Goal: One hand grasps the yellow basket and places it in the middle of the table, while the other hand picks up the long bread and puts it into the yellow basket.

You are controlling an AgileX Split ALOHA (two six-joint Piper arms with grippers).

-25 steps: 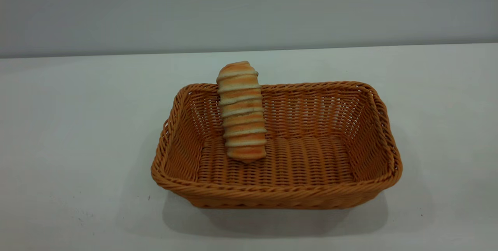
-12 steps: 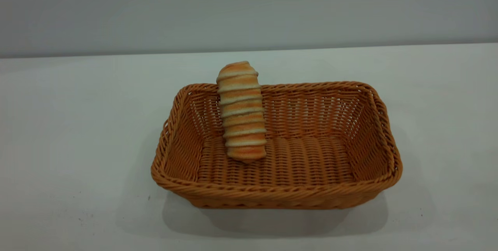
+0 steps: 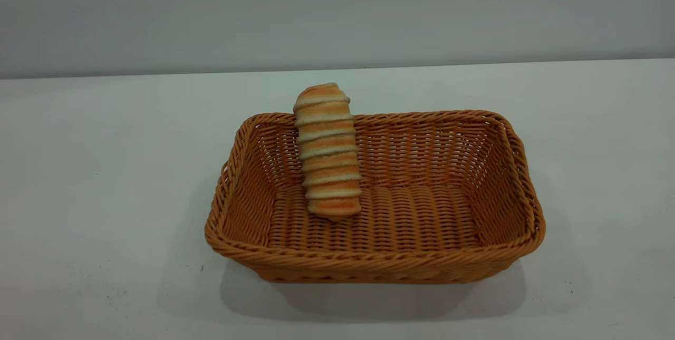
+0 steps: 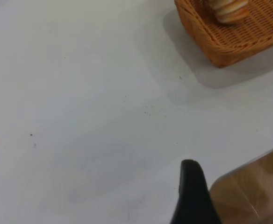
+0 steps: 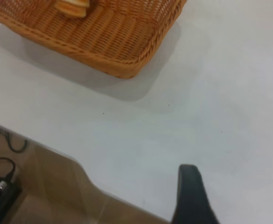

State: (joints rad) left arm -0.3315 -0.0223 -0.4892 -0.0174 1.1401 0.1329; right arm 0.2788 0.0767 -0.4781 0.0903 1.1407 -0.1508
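Observation:
The yellow basket (image 3: 506,182) stands in the middle of the table (image 3: 95,171). The long bread (image 3: 327,150) is inside it, standing on one end on the ribbed bottom and leaning against the far wall, its top above the rim. Neither gripper shows in the exterior view. My left gripper (image 4: 191,196) shows only as a dark tip over bare table, well away from the basket (image 4: 230,44) and the bread (image 4: 227,9). My right gripper (image 5: 190,196) likewise shows as a dark tip, away from the basket (image 5: 113,37) and the bread (image 5: 73,7). Nothing is held.
The table's front edge runs close to both grippers, with brown floor (image 4: 253,191) beyond it. Dark cables (image 5: 1,184) lie on the floor below the edge in the right wrist view. A plain grey wall (image 3: 337,13) stands behind the table.

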